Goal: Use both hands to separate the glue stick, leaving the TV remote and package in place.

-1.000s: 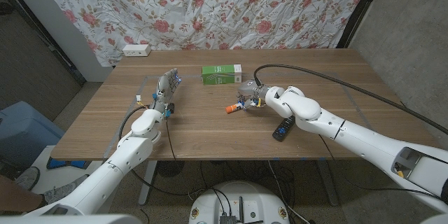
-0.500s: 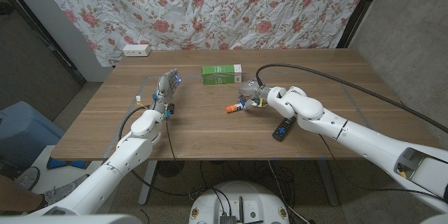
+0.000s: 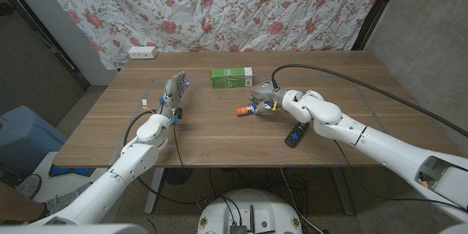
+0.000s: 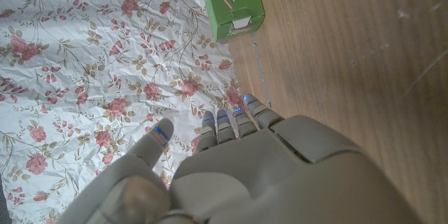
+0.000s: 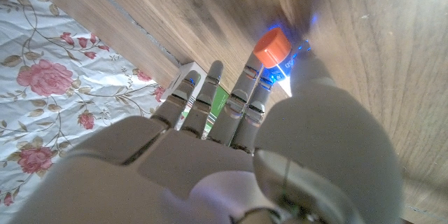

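Green package [image 3: 232, 77]: we see white print on its top face in the head view, too small to read; the left wrist view shows coloured lines, a white patch and some white letters, cut off at the top edge.
Glue stick [image 5: 278, 61]: we make out blurred letters by the orange cap, perhaps "uy"; unreadable.
TV remote [image 3: 295, 134]: no legible marks.

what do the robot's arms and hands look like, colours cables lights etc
Both arms have smooth white rounded shells with grey joints. The left hand and right hand are pale grey with segmented fingers; small blue lights glow near the fingertips. A black cable loops over the table to the right arm, and a thinner black one runs along the left forearm.
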Controlling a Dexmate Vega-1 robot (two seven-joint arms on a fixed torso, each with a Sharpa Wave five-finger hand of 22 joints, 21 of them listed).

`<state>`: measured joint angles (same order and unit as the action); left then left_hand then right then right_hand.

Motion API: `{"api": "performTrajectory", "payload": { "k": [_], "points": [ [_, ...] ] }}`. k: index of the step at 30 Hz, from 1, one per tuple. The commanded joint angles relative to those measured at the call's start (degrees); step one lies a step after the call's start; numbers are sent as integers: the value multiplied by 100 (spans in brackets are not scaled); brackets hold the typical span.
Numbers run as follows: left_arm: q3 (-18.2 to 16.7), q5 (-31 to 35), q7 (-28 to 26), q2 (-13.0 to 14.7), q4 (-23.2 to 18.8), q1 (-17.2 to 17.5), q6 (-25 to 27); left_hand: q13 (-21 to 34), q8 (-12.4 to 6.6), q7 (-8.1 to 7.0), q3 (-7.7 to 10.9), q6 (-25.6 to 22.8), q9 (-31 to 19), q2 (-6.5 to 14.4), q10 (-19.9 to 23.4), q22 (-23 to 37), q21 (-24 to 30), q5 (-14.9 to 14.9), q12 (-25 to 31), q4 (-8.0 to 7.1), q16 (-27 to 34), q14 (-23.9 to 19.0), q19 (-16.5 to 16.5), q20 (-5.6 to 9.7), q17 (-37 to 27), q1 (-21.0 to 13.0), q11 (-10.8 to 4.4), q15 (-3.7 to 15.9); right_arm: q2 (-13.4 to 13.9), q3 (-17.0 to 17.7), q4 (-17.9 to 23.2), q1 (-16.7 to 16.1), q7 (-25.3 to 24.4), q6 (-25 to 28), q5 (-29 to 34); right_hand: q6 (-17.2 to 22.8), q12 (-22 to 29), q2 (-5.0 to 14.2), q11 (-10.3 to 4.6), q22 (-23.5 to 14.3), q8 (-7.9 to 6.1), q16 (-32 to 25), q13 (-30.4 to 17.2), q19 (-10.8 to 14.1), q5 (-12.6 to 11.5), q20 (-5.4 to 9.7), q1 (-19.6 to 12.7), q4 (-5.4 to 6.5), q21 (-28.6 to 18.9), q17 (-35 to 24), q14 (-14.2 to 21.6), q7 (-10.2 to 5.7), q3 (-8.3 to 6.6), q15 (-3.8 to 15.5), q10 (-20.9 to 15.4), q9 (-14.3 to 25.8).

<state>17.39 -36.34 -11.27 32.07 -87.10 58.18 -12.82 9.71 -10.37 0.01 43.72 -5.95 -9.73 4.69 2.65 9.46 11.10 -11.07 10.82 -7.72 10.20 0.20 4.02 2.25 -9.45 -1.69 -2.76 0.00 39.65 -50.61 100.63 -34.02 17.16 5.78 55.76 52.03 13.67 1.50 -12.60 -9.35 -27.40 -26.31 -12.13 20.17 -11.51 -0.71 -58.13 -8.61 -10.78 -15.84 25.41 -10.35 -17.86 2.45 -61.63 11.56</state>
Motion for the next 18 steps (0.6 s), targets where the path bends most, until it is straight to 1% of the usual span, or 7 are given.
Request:
{"api": "performTrajectory", "payload": {
  "k": [1, 10, 15, 16, 18],
  "points": [
    [-11, 65, -118, 83, -238, 72, 122, 16, -2, -19, 15, -34, -25, 470, 36, 28, -19, -23, -9, -4, -25, 1, 36, 35, -7, 36, -4, -8, 82, 146, 196, -100, -107, 155, -113, 440, -14, 112, -15, -19, -26, -48, -30, 42, -11, 14, -71, -4, -12, -24, 33, -263, 20, 701, -62, 24],
    [-32, 136, -174, 172, -498, 189, 142, 14, -4, -50, -16, -47, -20, 381, 49, 22, -20, -3, -6, 132, -31, -2, 47, 47, 10, -20, -28, 42, 130, 270, 437, -173, -101, 351, -108, 432, -34, 114, -14, -19, -12, -48, -28, 42, -7, 16, -59, 0, -8, -20, 23, -264, 48, 686, -64, 19],
    [-59, 191, -321, 191, -642, 288, 184, 13, -20, -51, -39, -105, -16, 320, 113, 15, -11, 18, 14, 281, -23, -37, 97, 60, 15, -85, -47, 60, 165, 314, 521, -211, -79, 443, -72, 404, -50, 114, -12, -20, 10, -47, -27, 37, -5, 15, -48, 3, -4, -18, 15, -265, 68, 677, -61, 14],
    [-63, 205, -329, 198, -668, 309, 171, 12, -32, -69, -43, -152, -15, 301, 135, 11, -7, 28, 17, 359, -24, -44, 126, 62, 16, -123, -51, 69, 171, 318, 544, -217, -64, 469, -53, 402, -51, 115, -12, -20, 12, -47, -27, 36, -5, 16, -47, 4, -4, -18, 14, -265, 69, 676, -61, 13],
    [-73, 224, -365, 219, -739, 348, 193, 12, -33, -89, -46, -178, -13, 278, 171, 7, -7, 41, 24, 461, -18, -73, 157, 69, 16, -173, -86, 105, 182, 340, 591, -235, -42, 503, -53, 395, -55, 115, -12, -20, 17, -47, -26, 39, -4, 13, -44, 5, -4, -17, 11, -265, 74, 675, -61, 12]
  ]
}}
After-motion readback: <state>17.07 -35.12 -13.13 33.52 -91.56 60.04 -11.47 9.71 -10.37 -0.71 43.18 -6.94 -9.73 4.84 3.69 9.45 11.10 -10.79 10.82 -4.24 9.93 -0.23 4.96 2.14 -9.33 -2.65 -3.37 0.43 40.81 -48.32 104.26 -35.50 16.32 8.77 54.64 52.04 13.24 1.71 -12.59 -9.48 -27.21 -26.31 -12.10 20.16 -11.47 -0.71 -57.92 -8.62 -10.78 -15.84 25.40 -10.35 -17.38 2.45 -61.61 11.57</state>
